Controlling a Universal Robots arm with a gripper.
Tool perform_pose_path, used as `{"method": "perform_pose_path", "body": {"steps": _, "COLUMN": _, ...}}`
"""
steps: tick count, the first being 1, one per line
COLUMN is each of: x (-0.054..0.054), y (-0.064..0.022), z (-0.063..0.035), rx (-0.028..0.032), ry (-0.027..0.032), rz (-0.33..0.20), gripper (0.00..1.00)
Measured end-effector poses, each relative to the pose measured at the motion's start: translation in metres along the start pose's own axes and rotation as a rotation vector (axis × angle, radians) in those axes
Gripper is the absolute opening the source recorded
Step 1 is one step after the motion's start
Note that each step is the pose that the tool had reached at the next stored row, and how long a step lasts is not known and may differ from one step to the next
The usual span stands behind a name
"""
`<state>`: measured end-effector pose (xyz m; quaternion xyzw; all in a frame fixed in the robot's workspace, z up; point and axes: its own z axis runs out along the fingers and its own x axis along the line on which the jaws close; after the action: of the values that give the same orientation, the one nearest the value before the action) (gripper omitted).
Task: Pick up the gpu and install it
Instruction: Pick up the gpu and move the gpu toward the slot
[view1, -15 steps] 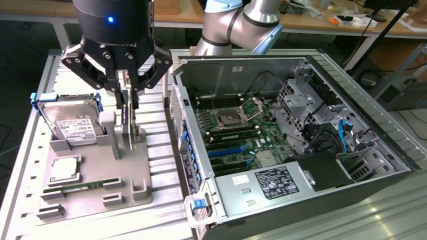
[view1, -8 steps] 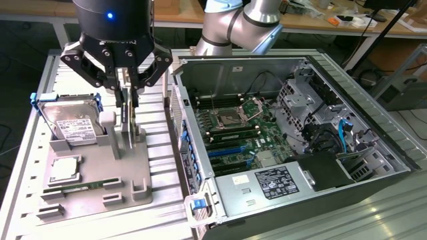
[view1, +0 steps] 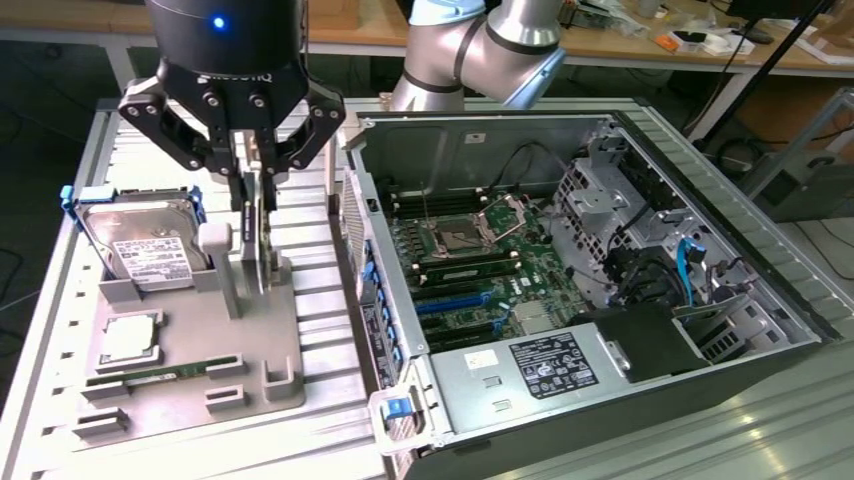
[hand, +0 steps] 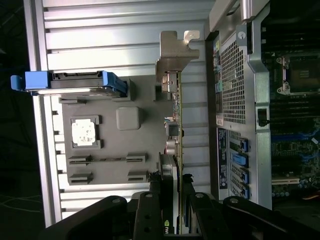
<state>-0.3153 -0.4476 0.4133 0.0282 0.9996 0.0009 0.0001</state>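
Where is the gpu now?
On the exterior view's left, the gpu stands on edge in the grey fixture under the gripper, between hard drive and computer case.

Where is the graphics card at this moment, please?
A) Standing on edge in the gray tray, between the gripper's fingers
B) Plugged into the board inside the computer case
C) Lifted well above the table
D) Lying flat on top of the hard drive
A: the graphics card stands on edge in the gray tray, with the gripper closed on it, beside the computer case.

gpu (hand: 174, 127) upright on tray (view1: 254, 370), btwn hard drive (view1: 144, 245) (ext. view's left) & PC case (view1: 467, 130) (right).
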Motion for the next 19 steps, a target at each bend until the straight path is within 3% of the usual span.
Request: {"method": "perform_pose_path", "body": {"steps": 19, "x": 0.0000, "y": 0.0000, "z": -0.0089, "rx": 0.0001, "ry": 0.0004, "rz": 0.000, "gripper": 0.27}}
